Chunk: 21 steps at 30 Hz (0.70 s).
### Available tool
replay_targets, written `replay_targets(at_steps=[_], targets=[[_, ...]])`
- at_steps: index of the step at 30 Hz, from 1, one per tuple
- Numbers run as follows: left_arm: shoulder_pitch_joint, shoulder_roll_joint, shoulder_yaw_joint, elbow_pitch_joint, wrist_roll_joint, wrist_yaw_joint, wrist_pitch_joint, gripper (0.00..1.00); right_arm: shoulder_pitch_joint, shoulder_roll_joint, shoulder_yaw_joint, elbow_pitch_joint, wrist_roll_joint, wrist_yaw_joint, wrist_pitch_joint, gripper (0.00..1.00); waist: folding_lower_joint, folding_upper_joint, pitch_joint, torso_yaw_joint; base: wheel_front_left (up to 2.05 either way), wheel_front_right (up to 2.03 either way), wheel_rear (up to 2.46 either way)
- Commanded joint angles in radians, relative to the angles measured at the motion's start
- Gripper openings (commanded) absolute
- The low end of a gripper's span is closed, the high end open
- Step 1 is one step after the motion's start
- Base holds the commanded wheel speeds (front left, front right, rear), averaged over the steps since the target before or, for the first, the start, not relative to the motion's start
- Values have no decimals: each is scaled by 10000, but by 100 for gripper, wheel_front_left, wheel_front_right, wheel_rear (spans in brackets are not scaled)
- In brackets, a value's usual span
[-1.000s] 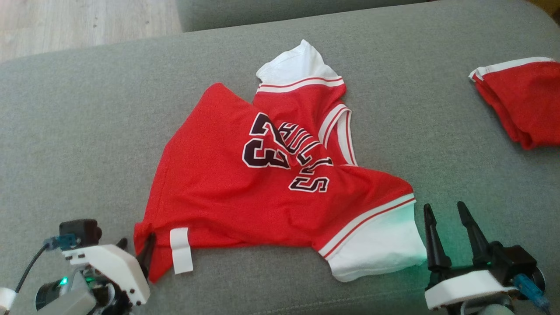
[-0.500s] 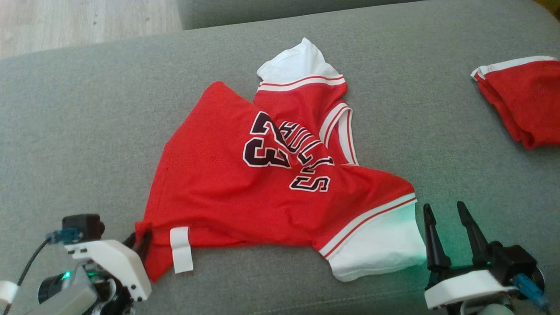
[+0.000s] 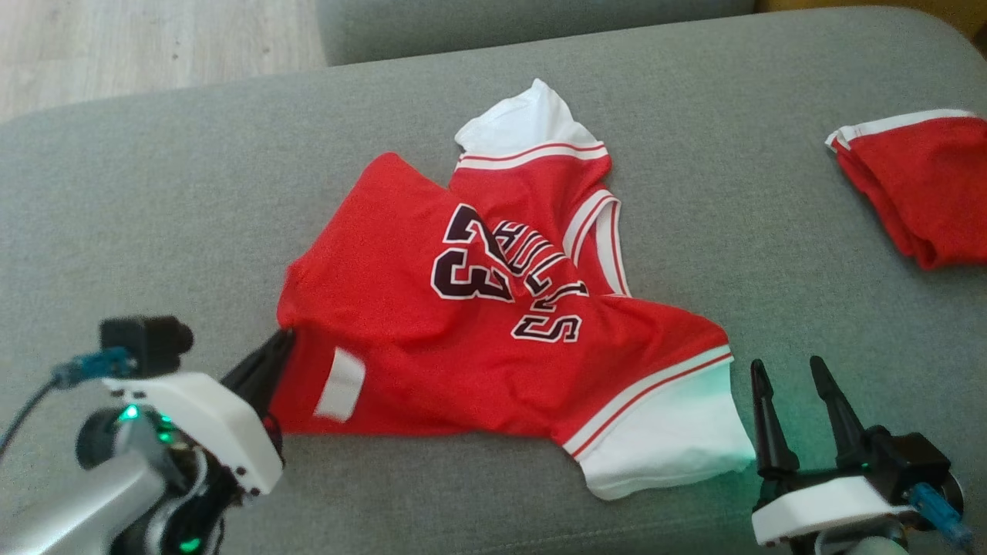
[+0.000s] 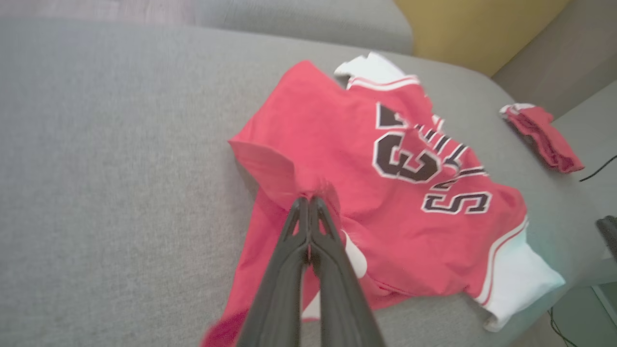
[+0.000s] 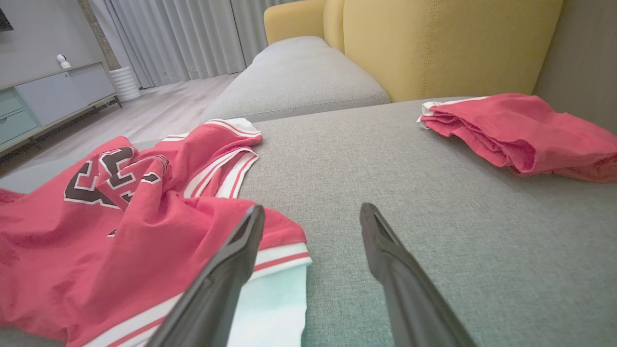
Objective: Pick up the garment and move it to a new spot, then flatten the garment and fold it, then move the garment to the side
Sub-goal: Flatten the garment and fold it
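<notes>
Sofa: grey sofa [image 3: 154, 193] seat spans the head view and bears everything; a strip of pale wood floor [image 3: 116, 46] shows at far left.
Left gripper: the left gripper [image 3: 282, 338] is at lower left, its fingers pressed together on the jersey's near-left hem corner. In the left wrist view red cloth bunches at the tips.
Tag: a white tag [image 3: 339, 383] lies on the hem just right of the pinched corner, tilted.
Jersey: the red jersey [image 3: 385, 262] lies mid-seat, rumpled and partly folded over itself, with the "23" and lettering facing up. Its left edge is raised off the seat at the grip. One white-ended sleeve [image 3: 524, 119] points to the far side and the other [image 3: 671, 439] to the near right.
Right gripper: the right gripper [image 3: 786, 362] is at lower right with its fingers spread wide, holding nothing. Its left finger is just beside the near sleeve; whether it touches it cannot be told.
Bundle: a second red bundle [image 3: 917, 185] with white trim lies at the far right, well apart from the jersey.
</notes>
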Motion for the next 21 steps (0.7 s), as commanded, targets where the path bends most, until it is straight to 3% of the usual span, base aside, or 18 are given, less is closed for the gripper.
replay_targets(at_steps=[1,5,11,17,21], targets=[[-512,753,618,-704,105,150,-72,0,-92,-79,175,-253,-2,-9,-40,100,0,0,-71,45,0,0,0],[-333,1637,992,-2294,-187,393,-6,0,6,-79,131,-258,-16,-9,-40,100,0,0,-230,126,0,0,0],[562,2732,1602,-3545,-1324,136,-326,0,74,-79,111,-287,-15,-9,-40,100,0,0,-310,251,0,0,0],[1771,3036,1067,-3468,-1788,134,-342,0,68,-79,85,-335,-4,-9,-40,100,0,0,-272,248,0,0,0],[2453,2716,455,-2777,-1760,312,-312,0,97,-79,0,-317,-67,-9,-40,100,0,0,-212,345,0,0,0]])
